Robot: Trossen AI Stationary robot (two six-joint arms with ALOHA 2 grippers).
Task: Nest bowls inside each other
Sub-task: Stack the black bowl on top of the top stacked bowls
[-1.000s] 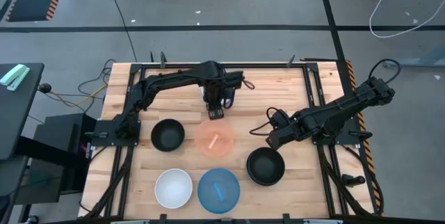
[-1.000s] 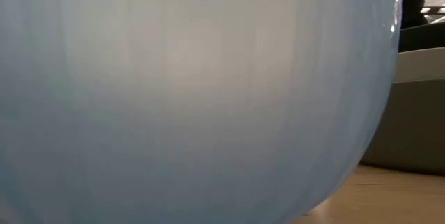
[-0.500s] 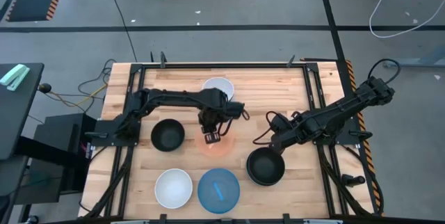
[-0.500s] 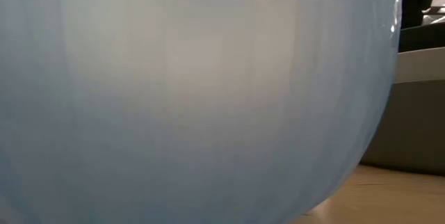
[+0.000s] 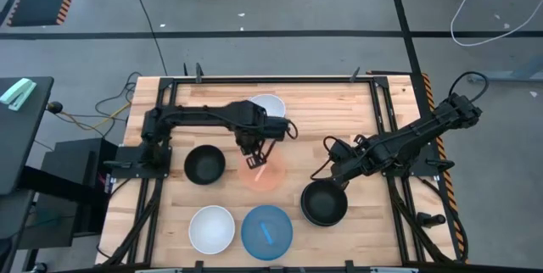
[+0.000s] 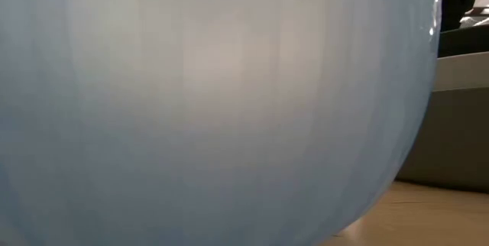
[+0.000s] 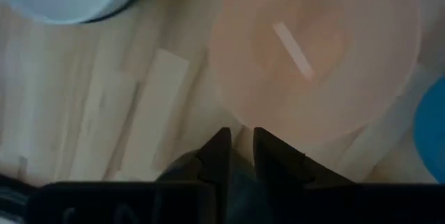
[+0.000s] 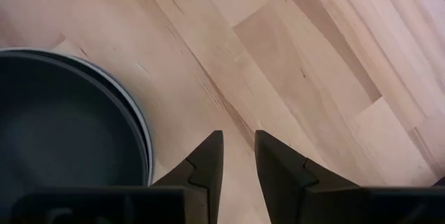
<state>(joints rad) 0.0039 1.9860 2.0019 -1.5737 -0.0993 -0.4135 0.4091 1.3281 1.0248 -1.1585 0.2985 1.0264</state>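
The high view shows a salmon-pink bowl (image 5: 261, 172) mid-table, a black bowl (image 5: 204, 164) to its left, a white bowl (image 5: 267, 105) beyond it, and a white bowl (image 5: 211, 229) and a blue bowl (image 5: 266, 231) by the near edge. A black bowl (image 5: 323, 203) on the right sits inside a grey-rimmed one (image 8: 142, 137). My left gripper (image 7: 235, 144) hangs over the pink bowl's (image 7: 320, 57) far rim, its fingers almost together with nothing between them. My right gripper (image 8: 238, 147), equally narrow, is just beyond the black bowl (image 8: 62, 126).
The blue bowl's wall (image 6: 214, 108) fills the low view, right in front of that camera. Bare wood (image 5: 339, 108) lies between the far white bowl and the table's right rail. Black frame rails (image 5: 386, 120) run along the table's sides.
My left gripper has swung from over the far white bowl toward the near edge and now hangs over the pink bowl's far rim. The white bowl, earlier hidden under that arm, now shows on the table. My right gripper has hardly moved.
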